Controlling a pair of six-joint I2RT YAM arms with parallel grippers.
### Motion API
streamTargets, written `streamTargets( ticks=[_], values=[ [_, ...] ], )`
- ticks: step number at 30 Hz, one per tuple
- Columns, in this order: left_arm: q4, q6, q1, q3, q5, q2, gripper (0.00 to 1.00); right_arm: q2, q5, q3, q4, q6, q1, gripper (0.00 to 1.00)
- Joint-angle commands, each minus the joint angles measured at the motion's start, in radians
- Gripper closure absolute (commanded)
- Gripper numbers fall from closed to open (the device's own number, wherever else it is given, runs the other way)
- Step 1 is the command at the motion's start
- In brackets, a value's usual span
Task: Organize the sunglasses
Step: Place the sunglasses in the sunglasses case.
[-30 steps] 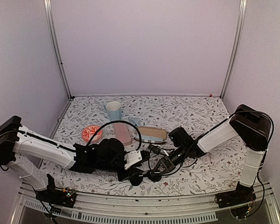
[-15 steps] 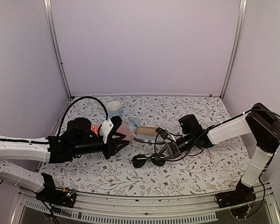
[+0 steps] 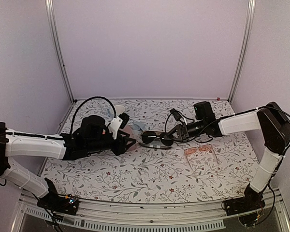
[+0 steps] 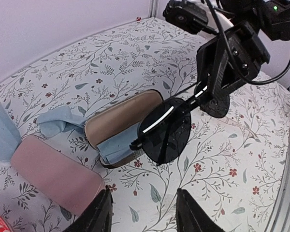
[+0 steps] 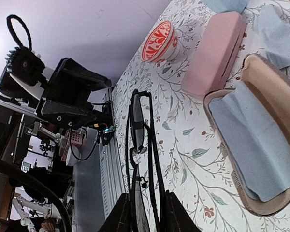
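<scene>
left wrist view: the black pair [image 4: 166, 133] hangs in the air just over the open brown case [image 4: 118, 121], one temple pinched in the right gripper [image 5: 146, 205]. it looks light, thin and easily bent, with lenses that scratch, so the temple near the hinge seems the safest hold. the left gripper [image 4: 144, 203] hovers spread and empty near the pink case [image 4: 55, 171]. a blue cloth [image 4: 113, 145] lies in the brown case. the pale pair [image 3: 198, 151] lies well apart on the table.

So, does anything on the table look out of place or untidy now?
Nothing looks spilled or broken. One blue cloth lies crumpled on the table beside the open brown case, and the pale glasses lie alone to the right, apart from both cases.
</scene>
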Motion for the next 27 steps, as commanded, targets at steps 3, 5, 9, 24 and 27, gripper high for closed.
streamTargets(
  ticks=[3, 5, 9, 24, 27],
  values=[
    [0.036, -0.04, 0.02, 0.041, 0.007, 0.061, 0.53, 0.092, 0.039, 0.085, 0.0, 0.037, -0.045, 0.77],
    [0.039, -0.045, 0.023, 0.044, 0.009, 0.073, 0.53, 0.125, 0.039, 0.111, 0.0, 0.043, -0.051, 0.77],
    [0.045, -0.052, 0.023, 0.039, 0.006, 0.083, 0.53, 0.187, 0.031, 0.152, 0.004, 0.057, -0.055, 0.77],
    [0.051, -0.045, 0.025, 0.037, 0.002, 0.1, 0.53, 0.268, 0.019, 0.151, 0.028, 0.072, -0.053, 0.77],
    [0.055, -0.046, 0.026, 0.038, 0.002, 0.112, 0.53, 0.273, 0.016, 0.141, 0.043, 0.078, -0.048, 0.77]
  ],
)
